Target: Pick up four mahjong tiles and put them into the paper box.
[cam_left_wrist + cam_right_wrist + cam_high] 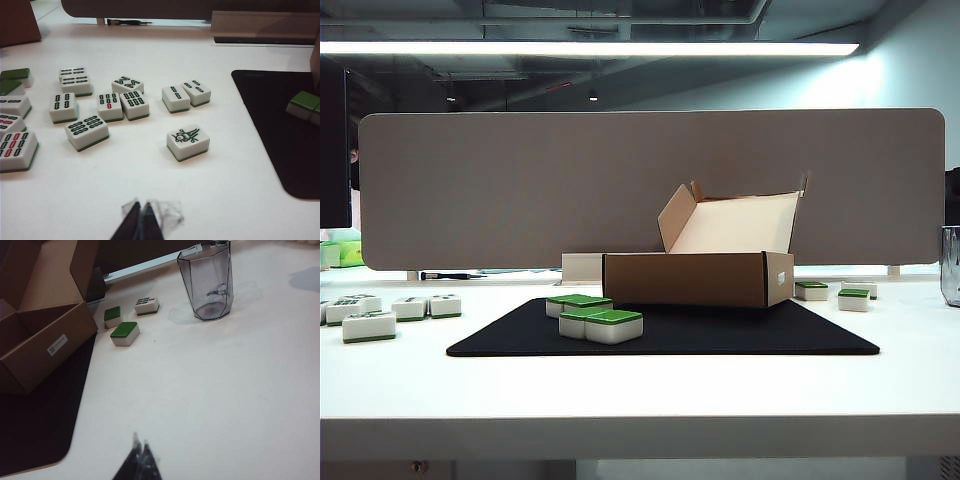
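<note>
Resting glossy green-backed mahjong tiles (595, 318), matte cardboard paper box (695, 278), left pincer (140, 212), right pincer (140, 452) seemingly pinched closed.

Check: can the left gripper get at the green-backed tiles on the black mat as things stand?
Probably yes. The left gripper is shut, hovering over bare table beside the mat. The green-backed tiles sit exposed at the mat's front-left, apart from the paper box; only loose face-up tiles lie near the path.

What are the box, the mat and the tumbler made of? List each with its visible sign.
Paper box: brown cardboard, matte, with folded flaps and a pale cream inside.
Mat: looks like soft black fabric or foam; flat, dull, rounded corners.
Tumbler: likely clear smoky plastic or glass; faceted, see-through, glossy.
</note>
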